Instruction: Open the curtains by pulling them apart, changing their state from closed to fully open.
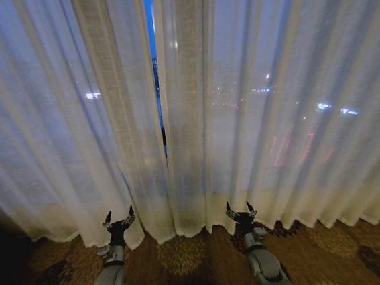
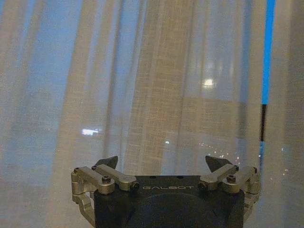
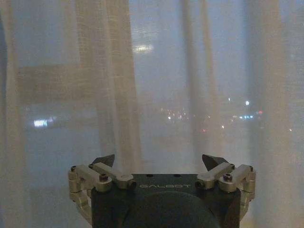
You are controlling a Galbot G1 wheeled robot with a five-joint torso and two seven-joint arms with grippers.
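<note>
Jaws on left gripper (image 1: pixel 119 217) & right gripper (image 1: pixel 241 209) spread wide, empty, just short of curtains (image 1: pixel 194 115), narrow gap btwn panels.

The floor (image 1: pixel 188 264) is carpet in brown with paler gold, leaf-like patterns, running across the near part of the scene and falling into deep shadow at the near left corner. Beyond it, on the far side, is a window (image 1: pixel 152 31) showing a deep blue dusk sky. City lights (image 1: pixel 335 108) glow outside, small white and bluish points to the right and one to the left, with faint reddish patches lower right. The room itself is dim.
</note>
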